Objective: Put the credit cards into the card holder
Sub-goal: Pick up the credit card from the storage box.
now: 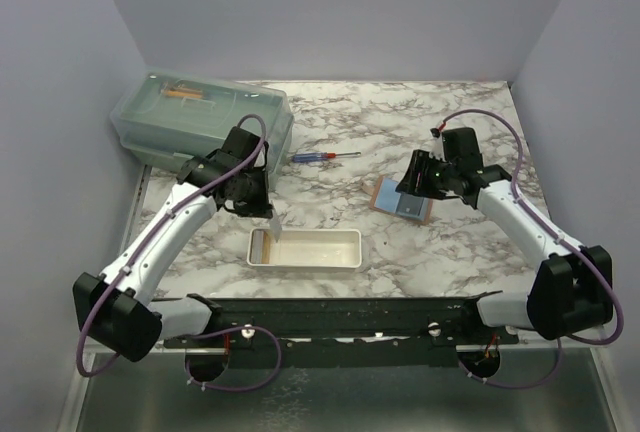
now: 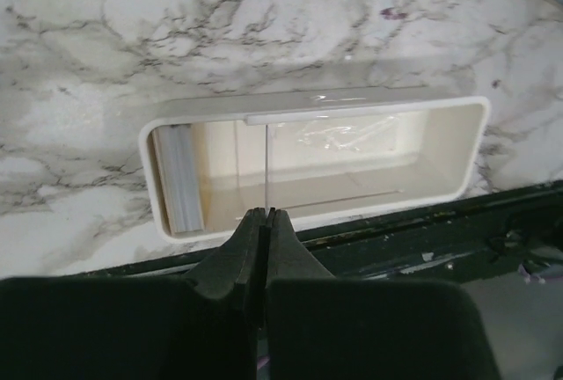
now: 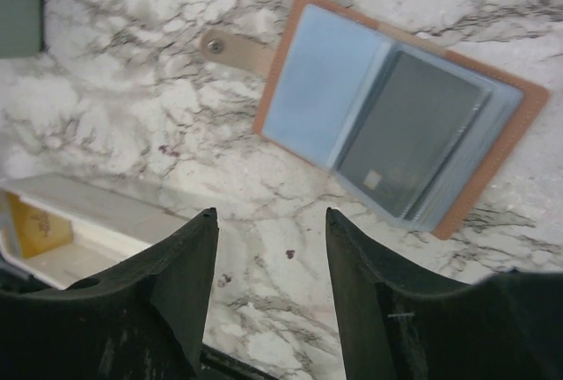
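Left wrist view shows the left end effector [image 2: 266,215] clenched on one card [image 2: 266,169], held edge-on above the tray [image 2: 444,156], where more cards [image 2: 180,178] stand stacked at one end. The tray sits by the table's [image 1: 330,112] near edge. The holder [image 3: 396,107] lies open toward the right edge, below the right end effector [image 3: 271,222], whose jaws gape, grasping nothing. Pick-up looks in hand; next, the card needs lifting clear, carrying across and aligning with a sleeve.
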`<state>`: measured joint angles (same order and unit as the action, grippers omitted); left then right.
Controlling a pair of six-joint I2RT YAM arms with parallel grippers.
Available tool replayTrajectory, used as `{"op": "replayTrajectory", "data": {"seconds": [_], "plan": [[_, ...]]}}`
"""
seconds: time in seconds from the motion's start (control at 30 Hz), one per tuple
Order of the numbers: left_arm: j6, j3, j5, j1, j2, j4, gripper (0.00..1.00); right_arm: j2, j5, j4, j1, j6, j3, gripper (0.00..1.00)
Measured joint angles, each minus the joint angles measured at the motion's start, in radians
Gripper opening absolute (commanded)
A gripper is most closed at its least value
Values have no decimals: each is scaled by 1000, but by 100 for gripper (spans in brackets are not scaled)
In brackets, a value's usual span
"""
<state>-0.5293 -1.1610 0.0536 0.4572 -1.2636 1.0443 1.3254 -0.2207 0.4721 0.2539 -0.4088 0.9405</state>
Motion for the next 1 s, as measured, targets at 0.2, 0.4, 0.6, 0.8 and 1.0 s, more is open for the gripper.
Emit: {"op": "replayTrajectory", "data": {"seconds": [0.2,0.4,0.6,0.8,1.0], "plan": [[104,-26,253,-2,100,-85,0,-50,-225,-54,0,-12,0,63],[136,-13,576,-2,67,-288,0,-86,-507,-319,34,-145,-36,65],[124,-11,789,22,-66,-450,0,-92,-652,-525,113,-301,-114,59],[121,1,877,52,-101,-519,0,-93,-723,-644,118,-396,-197,52],[103,3,908,81,-128,-574,0,-94,-778,-735,123,-468,-274,44]]}}
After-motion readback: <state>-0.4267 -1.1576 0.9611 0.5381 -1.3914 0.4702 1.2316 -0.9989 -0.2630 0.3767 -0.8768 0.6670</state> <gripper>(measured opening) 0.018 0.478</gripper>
